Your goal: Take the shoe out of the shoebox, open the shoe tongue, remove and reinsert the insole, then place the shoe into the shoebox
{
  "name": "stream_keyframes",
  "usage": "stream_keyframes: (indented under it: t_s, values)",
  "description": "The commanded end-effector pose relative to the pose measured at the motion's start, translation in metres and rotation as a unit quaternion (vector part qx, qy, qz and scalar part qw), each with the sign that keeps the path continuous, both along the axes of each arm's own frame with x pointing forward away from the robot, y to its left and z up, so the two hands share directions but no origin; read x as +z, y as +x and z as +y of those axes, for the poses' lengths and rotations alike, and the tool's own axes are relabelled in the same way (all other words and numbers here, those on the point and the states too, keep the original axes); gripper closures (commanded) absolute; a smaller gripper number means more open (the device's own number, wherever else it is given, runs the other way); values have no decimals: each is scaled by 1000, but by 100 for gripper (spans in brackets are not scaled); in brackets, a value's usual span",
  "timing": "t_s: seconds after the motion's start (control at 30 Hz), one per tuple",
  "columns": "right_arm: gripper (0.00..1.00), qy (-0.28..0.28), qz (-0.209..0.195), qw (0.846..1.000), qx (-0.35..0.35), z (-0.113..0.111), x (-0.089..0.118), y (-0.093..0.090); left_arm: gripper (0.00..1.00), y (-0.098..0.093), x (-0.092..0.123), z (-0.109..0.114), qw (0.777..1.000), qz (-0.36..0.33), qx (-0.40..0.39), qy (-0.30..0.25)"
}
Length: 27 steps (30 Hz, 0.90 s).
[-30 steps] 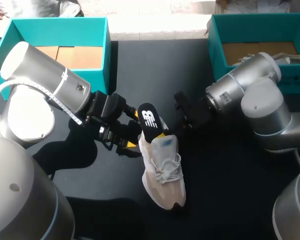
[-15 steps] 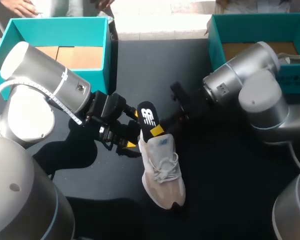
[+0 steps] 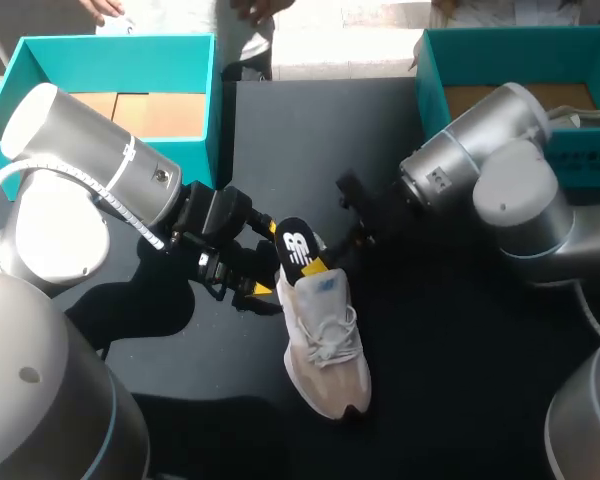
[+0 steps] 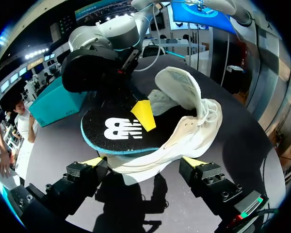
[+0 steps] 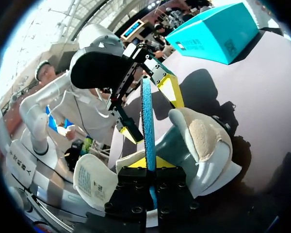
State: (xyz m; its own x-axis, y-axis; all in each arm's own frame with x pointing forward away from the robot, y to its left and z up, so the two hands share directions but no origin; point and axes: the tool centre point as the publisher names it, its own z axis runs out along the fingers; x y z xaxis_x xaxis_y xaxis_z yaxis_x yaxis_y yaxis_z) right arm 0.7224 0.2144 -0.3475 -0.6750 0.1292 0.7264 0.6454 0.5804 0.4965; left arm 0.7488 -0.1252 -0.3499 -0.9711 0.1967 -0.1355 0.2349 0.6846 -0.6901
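A white shoe [image 3: 325, 340] lies mid-table, toe toward the front edge. Its black insole [image 3: 295, 245], with a white logo, sticks out of the opening at the heel end. My right gripper [image 3: 318, 265] is shut on the insole; in the right wrist view the insole [image 5: 146, 121] runs edge-on between the fingers of that gripper [image 5: 149, 165]. My left gripper [image 4: 143, 162] stands wide open with the heel of the shoe [image 4: 194, 131] between its fingers. The insole [image 4: 116, 128] lies over the heel, with the right gripper's yellow tip [image 4: 143, 115] on it.
A teal shoebox [image 3: 110, 45] stands open at the back left, just behind my left arm. A second teal shoebox [image 3: 430, 80] stands at the back right, behind my right arm. Dark tabletop [image 3: 440, 380] stretches in front of the shoe.
My right gripper has barely moved, and the insole still stands above the shoe. The left arm has kept still.
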Motion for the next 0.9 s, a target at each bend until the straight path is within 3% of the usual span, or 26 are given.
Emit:
stream_keyframes:
  t_s: [0.03, 0.17, 0.3, 0.37, 0.5, 0.57, 0.77, 0.8, 0.87, 0.9]
  values:
    - [100, -17, 14, 1000, -4, -5, -2, -17, 0, -1, 0, 1, 1000, 0, 0, 1]
    - [100, -25, 27, 999, -8, -8, -5, -25, 0, -1, 0, 1, 1000, 0, 0, 1]
    - [100, -25, 16, 999, -12, -9, -3, -19, 0, -1, 0, 1, 1000, 0, 0, 1]
    - [81, -27, 7, 1000, -6, -6, 1, -13, 0, -1, 0, 1, 1000, 0, 0, 1]
    - [66, -25, -11, 1000, 1, -2, 10, -1, 0, -1, 0, 1, 1000, 0, 0, 1]
    - [65, -24, -19, 1000, 4, 0, 12, 4, 0, -1, 0, 1, 1000, 0, 0, 1]
    - [70, -18, -30, 999, 9, 6, 14, 18, 0, -1, 0, 1, 1000, 0, 0, 1]
    - [77, -18, -30, 999, 10, 7, 13, 20, 0, -1, 0, 1, 1000, 0, 0, 1]
    - [100, -22, -26, 999, 13, 6, 11, 21, 0, -1, 0, 1, 1000, 0, 0, 1]
    - [100, -25, -18, 999, 11, 5, 8, 20, 0, -1, 0, 1, 1000, 0, 0, 1]
